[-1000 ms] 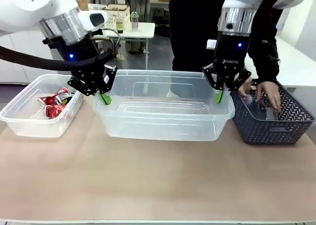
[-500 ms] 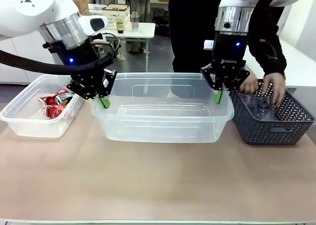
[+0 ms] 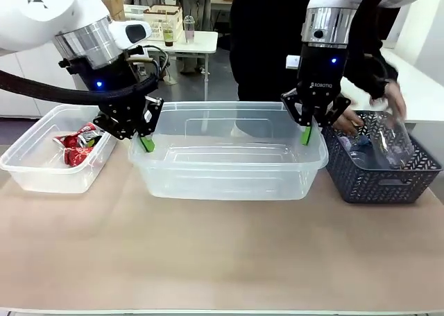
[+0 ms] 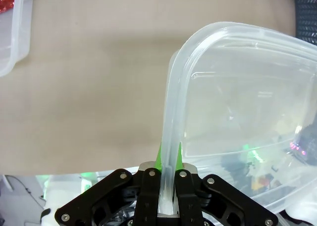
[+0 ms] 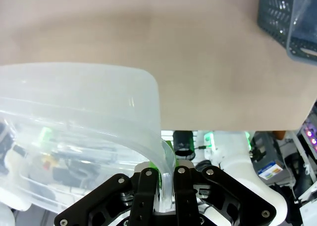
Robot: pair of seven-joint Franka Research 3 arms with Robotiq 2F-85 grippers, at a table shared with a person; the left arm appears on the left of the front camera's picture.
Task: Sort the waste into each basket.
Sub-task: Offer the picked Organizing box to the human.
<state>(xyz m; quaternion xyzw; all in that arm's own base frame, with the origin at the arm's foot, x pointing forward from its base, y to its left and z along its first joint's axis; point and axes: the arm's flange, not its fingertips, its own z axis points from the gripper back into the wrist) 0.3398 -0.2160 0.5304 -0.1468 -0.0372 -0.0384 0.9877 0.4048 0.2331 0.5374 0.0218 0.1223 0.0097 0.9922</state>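
A large clear tub (image 3: 229,165) is held up above the table with nothing inside. My left gripper (image 3: 145,140) is shut on its left rim (image 4: 167,151), and my right gripper (image 3: 306,134) is shut on its right rim (image 5: 166,164). A smaller clear tub (image 3: 48,169) at the left holds red, white and black packets (image 3: 78,144). Over the dark basket (image 3: 385,174) at the right, a person's hand (image 3: 394,98) lifts a clear plastic bottle (image 3: 390,136). More clear bottles (image 3: 355,150) lie inside that basket.
The dark lattice basket stands right beside the large tub's right end. The person stands close behind the table's far edge. Bare tan tabletop (image 3: 222,253) spreads across the whole near half.
The large tub has stayed in place with both grippers on it. The person's hand has pulled a clear bottle up out of the dark basket.
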